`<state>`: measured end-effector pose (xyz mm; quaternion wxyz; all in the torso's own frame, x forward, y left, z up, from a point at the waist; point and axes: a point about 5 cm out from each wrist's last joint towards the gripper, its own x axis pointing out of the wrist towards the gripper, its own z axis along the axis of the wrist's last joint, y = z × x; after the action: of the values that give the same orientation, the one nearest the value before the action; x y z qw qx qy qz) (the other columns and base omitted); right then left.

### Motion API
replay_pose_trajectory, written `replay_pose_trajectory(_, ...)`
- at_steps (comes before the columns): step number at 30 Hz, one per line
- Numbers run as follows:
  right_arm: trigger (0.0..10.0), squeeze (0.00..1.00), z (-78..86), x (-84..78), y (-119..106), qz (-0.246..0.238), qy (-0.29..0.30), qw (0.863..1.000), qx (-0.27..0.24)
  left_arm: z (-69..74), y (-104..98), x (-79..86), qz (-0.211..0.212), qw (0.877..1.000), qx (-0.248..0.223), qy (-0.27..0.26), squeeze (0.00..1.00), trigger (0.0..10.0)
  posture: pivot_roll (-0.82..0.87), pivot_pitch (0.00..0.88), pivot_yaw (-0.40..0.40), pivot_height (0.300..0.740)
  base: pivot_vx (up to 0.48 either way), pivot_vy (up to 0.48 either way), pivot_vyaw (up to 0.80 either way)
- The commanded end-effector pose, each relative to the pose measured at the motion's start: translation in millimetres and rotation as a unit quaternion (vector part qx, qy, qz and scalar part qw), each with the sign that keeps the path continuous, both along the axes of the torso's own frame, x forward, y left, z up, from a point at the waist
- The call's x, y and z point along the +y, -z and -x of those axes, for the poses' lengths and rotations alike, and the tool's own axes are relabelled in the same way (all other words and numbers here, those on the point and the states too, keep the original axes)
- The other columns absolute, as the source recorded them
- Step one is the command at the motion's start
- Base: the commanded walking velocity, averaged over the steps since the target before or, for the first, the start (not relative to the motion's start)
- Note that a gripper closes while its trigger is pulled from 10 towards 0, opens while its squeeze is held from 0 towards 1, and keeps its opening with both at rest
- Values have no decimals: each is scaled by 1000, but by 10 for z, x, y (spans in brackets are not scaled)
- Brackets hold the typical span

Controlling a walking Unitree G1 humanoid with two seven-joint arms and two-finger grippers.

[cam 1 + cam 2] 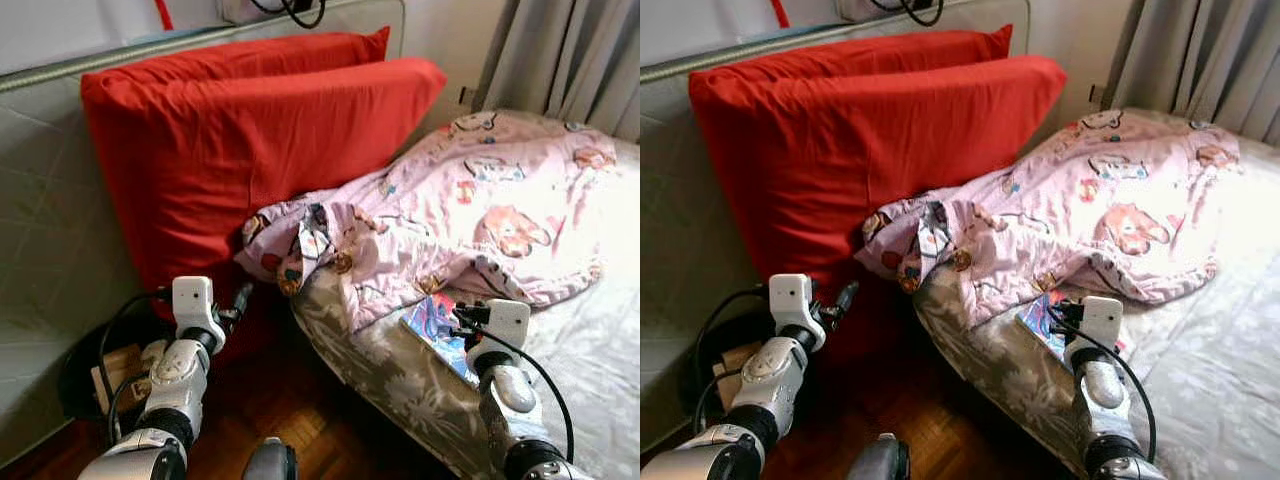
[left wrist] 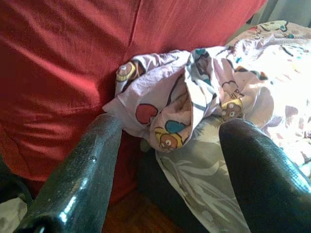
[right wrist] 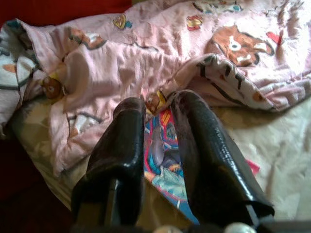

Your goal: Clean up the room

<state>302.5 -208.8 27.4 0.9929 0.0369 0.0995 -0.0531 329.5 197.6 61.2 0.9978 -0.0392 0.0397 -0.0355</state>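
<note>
A crumpled pink cartoon-print blanket point(image 1: 470, 210) lies across the bed, one corner hanging over the edge by two big red pillows point(image 1: 250, 130). A colourful picture book point(image 1: 435, 325) lies on the grey floral sheet point(image 1: 400, 380), partly under the blanket's hem. My right gripper point(image 1: 462, 315) hovers just over the book point(image 3: 163, 150), its fingers point(image 3: 126, 131) nearly together with only a narrow slit. Low beside the bed, my left gripper point(image 1: 240, 298) is open and points at the hanging blanket corner point(image 2: 170, 102), nothing between its fingers point(image 2: 87, 170).
The red pillows lean against a grey quilted mattress point(image 1: 50, 200) standing at the left. A black bin holding cardboard and paper stands on the wooden floor point(image 1: 300, 420) by my left arm. Grey curtains point(image 1: 560, 60) hang behind the bed.
</note>
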Motion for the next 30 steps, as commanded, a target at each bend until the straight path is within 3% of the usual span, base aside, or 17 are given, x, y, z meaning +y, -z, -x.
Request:
replay_pose_trajectory(1, 10000, 0, -10, 9, -2, -1, -2, 1000, 3, -18, -21, 15, 2, 1000, 0, -2, 0, 10000, 60, 5, 15, 633, 0, 0, 0)
replay_pose_trajectory(12, 10000, 0, -14, 39, 21, 1, -11, 1000, 17, -15, -22, 10, 4, 1000, -3, -2, 0, 10000, 61, 5, 14, 633, 0, 0, 0)
replay_pose_trajectory(17, 10000, 0, -6, 44, 36, 3, -14, 1000, 21, -15, -18, 13, 6, 1000, -1, -2, 0, 10000, 60, 1, 16, 599, 0, 0, 0)
replay_pose_trajectory(30, 10000, 0, -9, 66, 32, -4, -16, 1000, 17, -16, -15, -2, 3, 1000, 1, 2, 0, 10000, 61, 2, 16, 599, 0, 0, 0)
